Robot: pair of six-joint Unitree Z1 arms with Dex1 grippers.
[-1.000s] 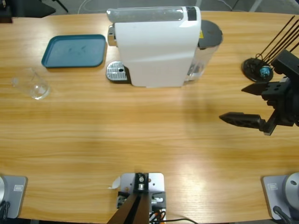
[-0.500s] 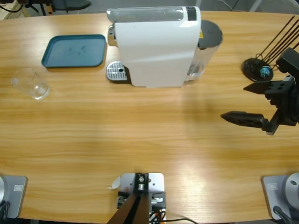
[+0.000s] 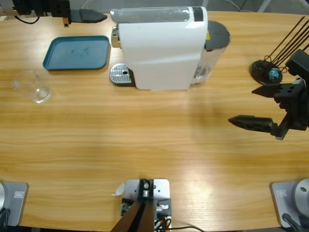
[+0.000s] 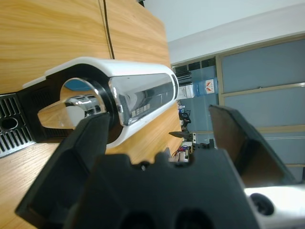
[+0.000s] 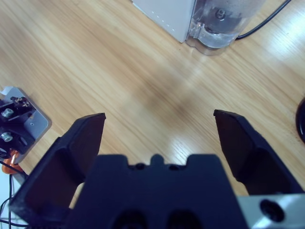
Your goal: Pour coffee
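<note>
High view: right pincer (image 3: 263,106) agape near table (image 3: 145,140) edge.

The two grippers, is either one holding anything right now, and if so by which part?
Nothing is held. The left gripper is open near the coffee machine, and the right gripper is open over bare table.

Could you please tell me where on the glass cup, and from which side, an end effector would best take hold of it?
The glass cup seems to lie tipped on its side left of the coffee machine, below the tray, with bare table around it. I would come from above and close across its round wall near the middle, jaws on either side. The rim looks thin and clear, so probably a poorer hold.
</note>
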